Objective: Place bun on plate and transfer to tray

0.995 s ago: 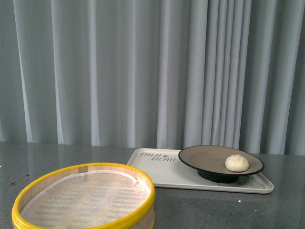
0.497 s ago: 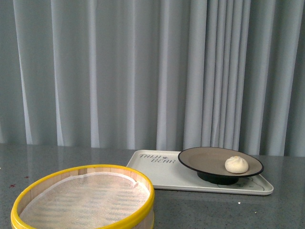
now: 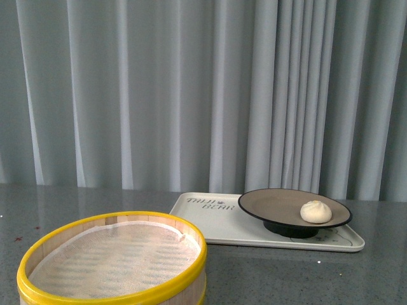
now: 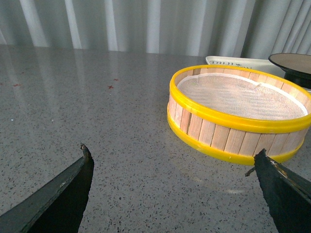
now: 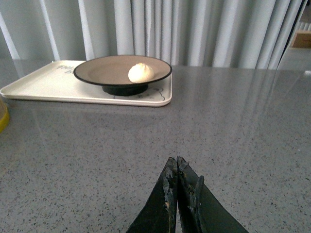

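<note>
Pale grey curtains hang in soft folds behind a speckled grey stone-look table (image 3: pixel 76 197), matte with a faint sheen. At the front view's 7 o'clock sits a round wooden steamer (image 3: pixel 114 264), slatted sides banded in glossy yellow, lined with white mesh cloth and holding nothing. The left gripper (image 4: pixel 175 191) hovers near it, dark tapered fingers spread wide, gripping nothing. Toward 4 o'clock lies the tray (image 3: pixel 210 225), flat cream plastic with rounded corners and dark lettering. On it stands the plate (image 3: pixel 273 204), shallow, beige inside, thin black rim, raised on a dark foot. The bun (image 3: pixel 316 211), smooth, pale and pleated, rests well off-centre near the plate's right edge. The right gripper (image 5: pixel 176 189), fingers pressed together and bare, hovers over bare table, well apart from the tray. By the look of things the job is done; the remaining risk is a careless arm sweep clipping the footed plate's overhanging rim, tipping it and rolling the bun off.
</note>
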You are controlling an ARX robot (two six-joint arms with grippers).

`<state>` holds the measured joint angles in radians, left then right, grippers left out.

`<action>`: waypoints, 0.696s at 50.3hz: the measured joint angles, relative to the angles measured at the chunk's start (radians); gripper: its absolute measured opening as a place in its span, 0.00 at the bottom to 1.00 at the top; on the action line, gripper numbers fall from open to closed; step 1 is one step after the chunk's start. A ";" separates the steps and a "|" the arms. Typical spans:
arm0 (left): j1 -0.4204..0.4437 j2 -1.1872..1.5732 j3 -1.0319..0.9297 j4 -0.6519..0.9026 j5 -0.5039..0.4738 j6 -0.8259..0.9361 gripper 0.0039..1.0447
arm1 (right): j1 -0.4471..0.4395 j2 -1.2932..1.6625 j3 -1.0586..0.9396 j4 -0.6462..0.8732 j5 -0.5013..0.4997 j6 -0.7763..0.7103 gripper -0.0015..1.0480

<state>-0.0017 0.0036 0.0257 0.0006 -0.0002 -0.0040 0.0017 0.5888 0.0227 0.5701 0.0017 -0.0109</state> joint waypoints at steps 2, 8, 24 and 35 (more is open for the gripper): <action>0.000 0.000 0.000 0.000 0.000 0.000 0.94 | 0.000 -0.018 -0.016 -0.006 0.000 0.000 0.02; 0.000 0.000 0.000 0.000 0.000 0.000 0.94 | 0.000 -0.067 -0.018 -0.060 0.000 0.000 0.02; 0.000 0.000 0.000 0.000 0.000 0.000 0.94 | 0.000 -0.233 -0.018 -0.213 0.000 0.000 0.02; 0.000 0.000 0.000 0.000 0.000 0.000 0.94 | 0.000 -0.305 -0.018 -0.284 0.000 0.000 0.02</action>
<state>-0.0017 0.0036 0.0257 0.0006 -0.0006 -0.0040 0.0017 0.2836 0.0048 0.2859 0.0013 -0.0109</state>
